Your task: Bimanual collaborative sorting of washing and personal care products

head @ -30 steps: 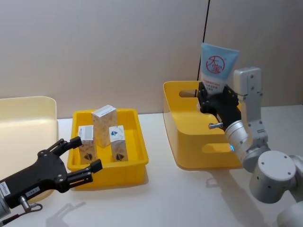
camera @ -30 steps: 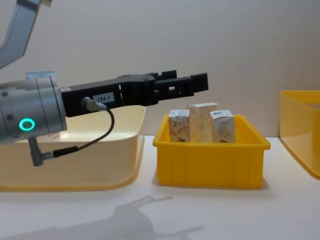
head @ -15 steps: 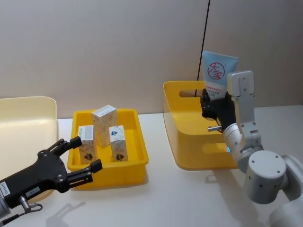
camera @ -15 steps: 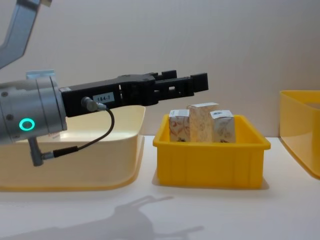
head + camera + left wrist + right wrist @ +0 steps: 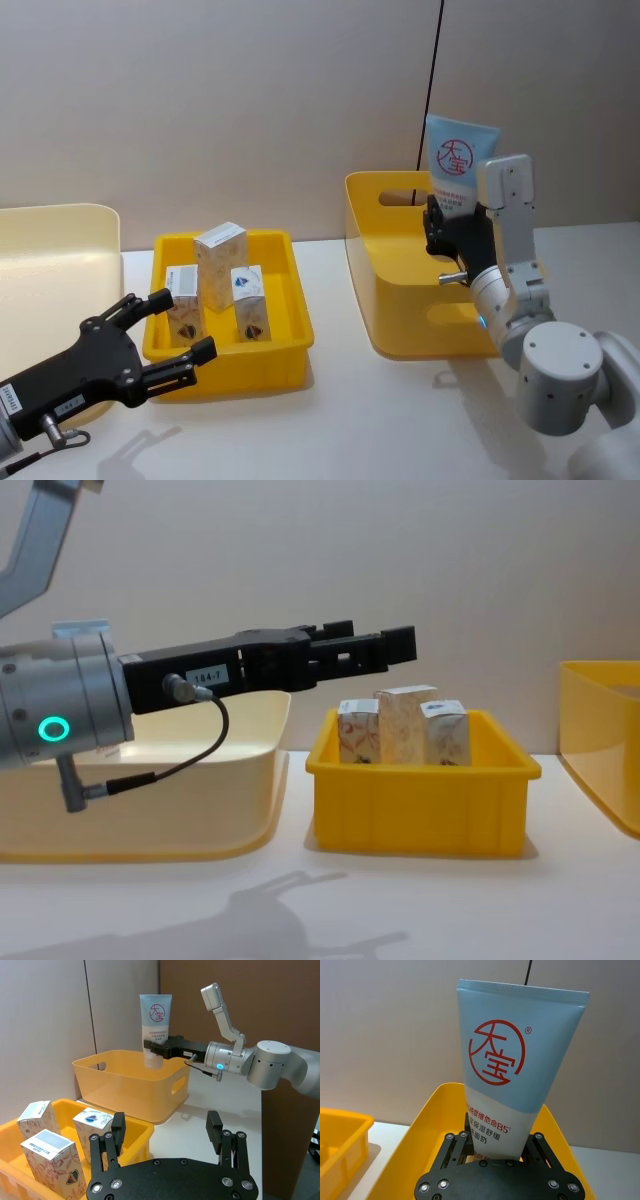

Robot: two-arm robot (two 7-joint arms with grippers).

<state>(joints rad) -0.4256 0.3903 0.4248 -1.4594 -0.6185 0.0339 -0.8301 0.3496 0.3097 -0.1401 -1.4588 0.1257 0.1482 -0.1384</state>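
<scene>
A white bench [image 5: 380, 420] meets a plain beige wall. In the head view the right tool [image 5: 446, 222] is clamped on the lower end of an upright pale-blue tube [image 5: 458, 160], with a deep yellow bin [image 5: 385, 290] beneath it. The left tool [image 5: 182, 325] hovers spread wide, and three white patterned cartons [image 5: 220, 262] stand just ahead of it in a shallow yellow tray [image 5: 285, 350]. The left wrist view shows the cartons beside its parted fingers. The right wrist view shows the tube's red circular logo, with red text below on white. In the chest view the cartons sit just below the left tool's tips.
</scene>
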